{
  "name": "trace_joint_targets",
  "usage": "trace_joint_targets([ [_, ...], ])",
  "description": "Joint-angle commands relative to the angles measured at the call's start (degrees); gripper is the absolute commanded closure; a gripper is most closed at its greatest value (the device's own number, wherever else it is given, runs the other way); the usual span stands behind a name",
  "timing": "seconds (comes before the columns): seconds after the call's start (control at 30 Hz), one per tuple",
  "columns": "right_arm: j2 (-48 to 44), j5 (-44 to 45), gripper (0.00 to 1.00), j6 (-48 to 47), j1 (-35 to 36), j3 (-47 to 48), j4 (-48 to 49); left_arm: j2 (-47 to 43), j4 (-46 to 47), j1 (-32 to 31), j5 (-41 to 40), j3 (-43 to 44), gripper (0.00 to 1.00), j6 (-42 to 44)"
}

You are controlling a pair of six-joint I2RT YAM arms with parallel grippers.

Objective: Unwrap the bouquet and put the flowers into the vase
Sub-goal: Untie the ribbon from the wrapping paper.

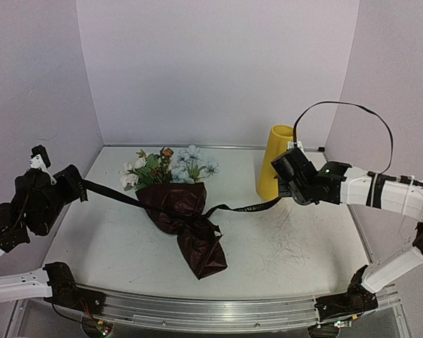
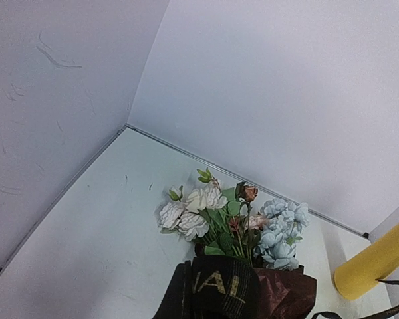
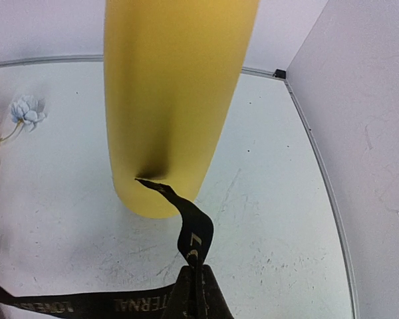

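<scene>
- The left tool [image 1: 77, 186] is pressed together on one end of the black ribbon [image 1: 120, 196]. It is held above the far left of the surface [image 1: 113, 246].
- From that pinch the ribbon runs taut to the right and slightly down to the bouquet [image 1: 180, 211]. The bouquet lies on its side near the middle of the surface, well apart from the left tool.
- Its dark red wrapping paper [image 1: 201, 246] tapers toward the near edge, and the flowers [image 1: 166, 167] fan out toward the back wall. White blooms are on the left, pale blue on the right and a rusty one between them.
- Past the bouquet the ribbon sags to the surface, then rises to the right tool [image 1: 278, 197], which is pinched on its other end.
- The vase [image 1: 273, 158] stands right of the bouquet, just behind the right tool. The ribbon's short free tip curls up to its lower wall, and I cannot tell whether the two touch.
- The left arm is folded low at the left edge, its wrist aimed right.
- The right arm reaches in roughly level from the right edge, its wrist aimed left, with a black cable [image 1: 352, 105] looping above it.
- The stems are hidden inside the paper.
- In the left wrist view the ribbon covers most of the fingers, and only part of its gold lettering reads.
- The right wrist view cuts off the vase's top, and from overhead the right tool hides part of the vase's base.
</scene>
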Motion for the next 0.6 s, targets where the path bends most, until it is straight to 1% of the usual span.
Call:
trace_joint_targets([
  [0.0, -5.3, 4.7, 1.00, 4.4, -0.6, -2.2, -2.0, -3.6, -0.6, -0.2, -0.4, -0.6, 1.00, -1.2],
  [0.17, -6.8, 3.0, 1.00, 5.6, -1.0, -3.6, -2.2, -5.0, -0.6, -0.2, 1.3, -1.5, 0.94, -1.7],
  [0.23, -5.7, 0.0, 0.98, 4.4, -1.0, -3.4, -2.2, -4.4, -0.5, -0.2, 2.4, -1.8, 0.86, -1.4],
  [0.27, -4.4, -1.9, 0.95, 3.4, -1.0, -3.1, -1.9, -3.6, -0.4, -0.2, 3.0, -1.8, 0.75, -1.0],
  [0.3, -3.0, -4.0, 0.93, 2.0, -1.0, -2.6, -1.7, -2.5, -0.2, -0.2, 3.7, -1.6, 0.63, -0.4],
  [0.37, 0.1, -9.8, 0.88, -2.0, -1.0, -1.4, -0.7, 1.3, 0.3, -0.2, 5.7, -0.9, 0.45, 1.4],
  [0.4, 0.9, -12.1, 0.80, -3.8, -1.0, -1.1, 0.1, 3.9, 0.5, -0.2, 7.0, 0.0, 0.39, 2.4],
  [0.43, 1.6, -15.0, 0.71, -5.2, -1.0, -1.1, 1.4, 6.4, 0.7, -0.2, 8.3, 0.9, 0.36, 3.3],
  [0.5, 1.1, -21.2, 0.47, -7.6, -1.0, -2.3, 5.0, 12.2, 1.3, -0.2, 12.1, 3.7, 0.29, 5.2],
  [0.53, 0.5, -24.0, 0.38, -8.6, -1.0, -3.3, 6.8, 15.6, 1.3, -0.2, 15.3, 5.9, 0.27, 6.1],
  [0.57, -0.3, -26.8, 0.34, -9.3, -1.0, -4.1, 8.8, 18.5, 1.4, -0.2, 18.3, 7.9, 0.24, 6.8],
])
